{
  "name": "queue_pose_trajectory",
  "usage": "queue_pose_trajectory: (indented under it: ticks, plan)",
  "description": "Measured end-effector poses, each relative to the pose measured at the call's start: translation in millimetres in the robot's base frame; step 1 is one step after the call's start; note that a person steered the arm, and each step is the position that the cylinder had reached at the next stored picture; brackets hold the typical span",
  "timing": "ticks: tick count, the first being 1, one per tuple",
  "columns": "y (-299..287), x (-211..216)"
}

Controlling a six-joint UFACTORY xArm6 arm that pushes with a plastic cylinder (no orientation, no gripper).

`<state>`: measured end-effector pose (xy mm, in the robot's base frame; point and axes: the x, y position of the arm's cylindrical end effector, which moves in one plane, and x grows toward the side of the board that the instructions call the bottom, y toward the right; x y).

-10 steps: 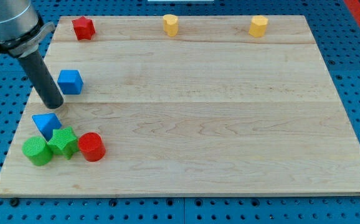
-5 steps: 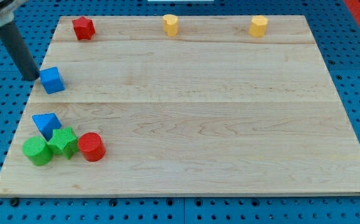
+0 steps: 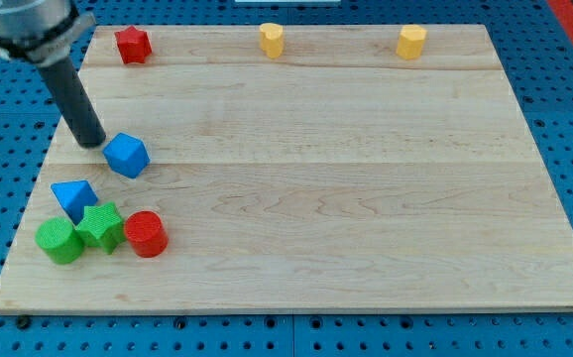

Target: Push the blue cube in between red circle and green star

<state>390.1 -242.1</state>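
- my tip (image 3: 90, 143) sits just beside the blue cube (image 3: 126, 156), at its upper-left corner; touching or a hair apart, can't tell from this angle
- no hand on this arm, only the rod, so nothing opens, closes or holds anything
- blue cube is on the desk (image 3: 366, 198) near the view's left edge, above and slightly right of the bottom-left cluster
- cluster: blue triangle (image 3: 72, 196), green star (image 3: 100, 226), red circle (image 3: 146, 233), green cylinder (image 3: 58, 241); star and circle stand almost touching, barely any gap
- cube is well short of the slot, and the slot lies below it, a bit left of straight down
- to do it well, I judge: get my tip to the cube's top side, push toward the view's bottom, aim at the seam between star and circle
- keep the push through the cube's middle; it sits rotated, an off-centre push would spin it
- risk: cube clips the blue triangle or shoves the red circle away; go slow so it wedges the two apart
- red star (image 3: 132, 45) and two yellow blocks (image 3: 271, 40) (image 3: 411, 42) along the top edge are out of the way
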Motion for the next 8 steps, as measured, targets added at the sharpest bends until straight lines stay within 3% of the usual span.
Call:
queue_pose_trajectory:
  ticks: [1, 3, 7, 8]
  plan:
    - [48, 10]
    - [51, 108]
    - [57, 109]
    - [111, 19]
